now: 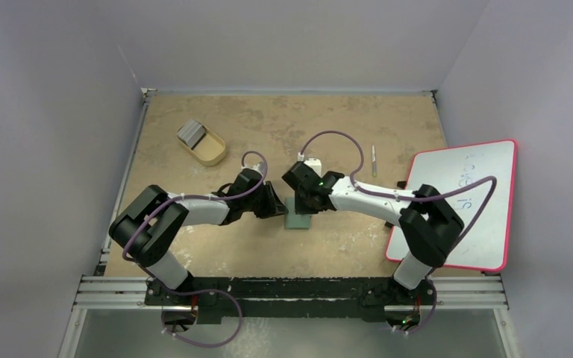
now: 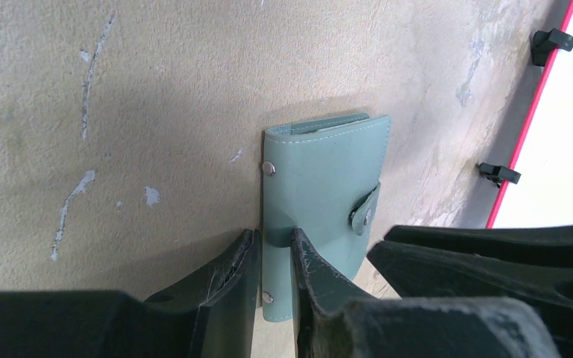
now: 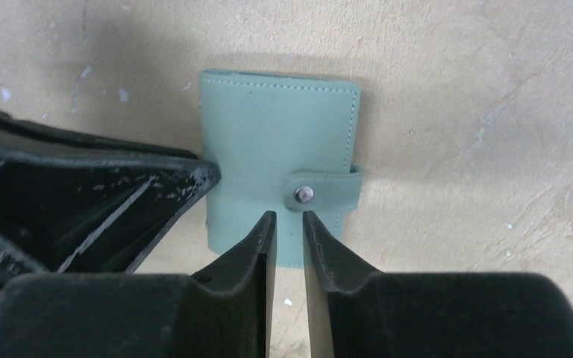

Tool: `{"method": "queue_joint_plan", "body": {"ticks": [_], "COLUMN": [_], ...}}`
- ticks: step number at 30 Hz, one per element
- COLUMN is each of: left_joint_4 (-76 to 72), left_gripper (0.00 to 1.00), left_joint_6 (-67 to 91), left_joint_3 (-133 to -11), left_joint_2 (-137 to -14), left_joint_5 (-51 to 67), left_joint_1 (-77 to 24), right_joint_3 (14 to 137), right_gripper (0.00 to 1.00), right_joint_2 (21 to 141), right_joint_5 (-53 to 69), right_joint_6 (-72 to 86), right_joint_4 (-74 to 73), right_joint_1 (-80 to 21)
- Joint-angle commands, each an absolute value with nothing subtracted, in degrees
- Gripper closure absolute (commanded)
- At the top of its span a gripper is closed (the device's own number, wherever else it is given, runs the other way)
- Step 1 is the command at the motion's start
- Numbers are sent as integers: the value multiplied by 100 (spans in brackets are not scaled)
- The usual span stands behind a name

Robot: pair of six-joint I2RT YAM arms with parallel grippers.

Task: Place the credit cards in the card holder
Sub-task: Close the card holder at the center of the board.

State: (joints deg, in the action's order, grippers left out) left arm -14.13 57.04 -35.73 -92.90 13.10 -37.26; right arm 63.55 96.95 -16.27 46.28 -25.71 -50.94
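Observation:
The card holder [image 1: 298, 221] is a closed grey-green wallet with its snap strap fastened, flat on the table centre. In the left wrist view my left gripper [image 2: 274, 237] is slightly open at the riveted left edge of the card holder [image 2: 321, 171]. In the right wrist view my right gripper [image 3: 289, 216] hovers over the near edge of the card holder [image 3: 268, 134], just below the snap, jaws a narrow gap apart with nothing between. The credit cards [image 1: 191, 132] lie as a grey stack in the tan tray at the far left.
The tan oval tray [image 1: 213, 153] sits at the back left. A pink-edged whiteboard [image 1: 462, 201] lies at the right, its edge in the left wrist view [image 2: 559, 149]. A pen [image 1: 374, 160] lies beyond the right arm.

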Motion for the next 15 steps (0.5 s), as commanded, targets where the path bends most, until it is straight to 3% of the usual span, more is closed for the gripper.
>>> {"method": "queue_joint_plan", "body": {"ticks": [1, 8, 15], "left_joint_4": [-1695, -1696, -1661], "left_gripper": [79, 79, 78], "left_joint_6": [5730, 5704, 5667], "left_joint_3": [-3544, -3586, -3629], "left_joint_2": [-9294, -9315, -9354], "left_joint_5": [1351, 1395, 1389], "left_joint_1": [-3698, -3700, -3700], "right_joint_3": [6144, 4981, 4296], "right_gripper": [78, 79, 79], "right_joint_2": [9019, 8396, 8070], "right_joint_5": [-1550, -267, 214], "right_joint_6": [4633, 4568, 4606], "right_joint_4": [-2281, -924, -79], "right_joint_1": [-4992, -4347, -3972]}}
